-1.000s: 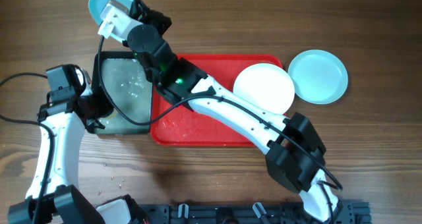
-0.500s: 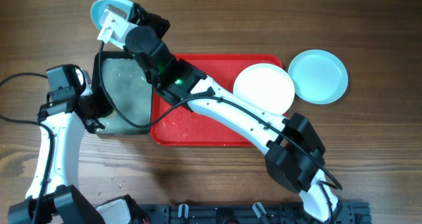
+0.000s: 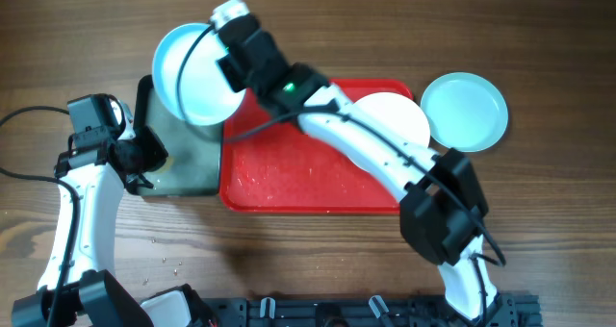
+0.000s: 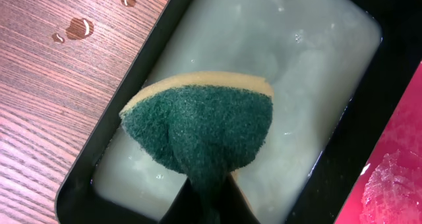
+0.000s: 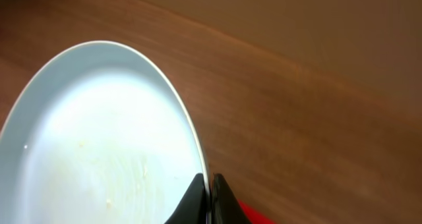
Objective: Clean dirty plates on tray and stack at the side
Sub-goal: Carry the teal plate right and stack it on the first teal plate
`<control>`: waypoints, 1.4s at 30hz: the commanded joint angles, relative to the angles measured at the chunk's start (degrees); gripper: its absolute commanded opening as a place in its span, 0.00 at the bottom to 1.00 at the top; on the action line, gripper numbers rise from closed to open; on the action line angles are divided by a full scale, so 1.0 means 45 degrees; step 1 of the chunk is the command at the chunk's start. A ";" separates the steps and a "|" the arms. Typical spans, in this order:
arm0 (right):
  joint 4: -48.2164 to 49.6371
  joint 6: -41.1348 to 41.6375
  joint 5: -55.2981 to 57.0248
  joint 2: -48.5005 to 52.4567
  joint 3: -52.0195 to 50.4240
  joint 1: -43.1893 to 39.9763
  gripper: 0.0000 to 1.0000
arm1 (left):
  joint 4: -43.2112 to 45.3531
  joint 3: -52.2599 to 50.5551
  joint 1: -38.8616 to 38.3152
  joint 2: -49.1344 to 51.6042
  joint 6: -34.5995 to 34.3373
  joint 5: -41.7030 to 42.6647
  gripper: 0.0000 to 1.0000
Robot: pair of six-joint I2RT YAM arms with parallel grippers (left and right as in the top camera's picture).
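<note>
**While One Arm Holds a Plate, the Other Grips the Sponge**

Where its fingers meet, the right gripper [image 5: 208, 194] pinches the rim of a light cyan round plastic plate [image 5: 99, 151], which spreads out left of the fingers. The left gripper [image 4: 208, 203] is clamped on a green-and-yellow scouring sponge [image 4: 198, 128], with the black rectangular tray [image 4: 349, 151] of cloudy water beneath it. Behind the right gripper's wrist lies the red rectangular plastic tray [image 3: 289, 173] bearing a white round plate [image 3: 395, 115]. A second cyan plate [image 3: 464, 111] rests on the table just beyond.
</note>
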 commanded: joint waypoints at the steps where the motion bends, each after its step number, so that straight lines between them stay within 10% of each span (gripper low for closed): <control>1: -0.0117 0.3021 -0.3322 0.0126 0.0146 -0.1020 0.04 | 0.0015 -0.0083 0.0078 -0.0185 0.0155 -0.0019 0.04; 6: -0.0461 0.2856 -0.6518 0.0121 0.0146 -0.2875 0.04 | 0.0019 -0.0083 0.0078 -0.0185 0.0155 -0.0024 0.04; 29: -1.0972 0.0165 -0.6421 0.0121 0.0146 -1.4348 0.04 | 0.0063 -0.0083 0.0078 -0.0185 0.0155 0.0039 0.04; 42: -1.2823 -0.0505 -0.4308 0.0121 0.0019 -1.5387 0.04 | 0.0044 -0.0083 0.0078 -0.0185 0.0160 0.0083 0.04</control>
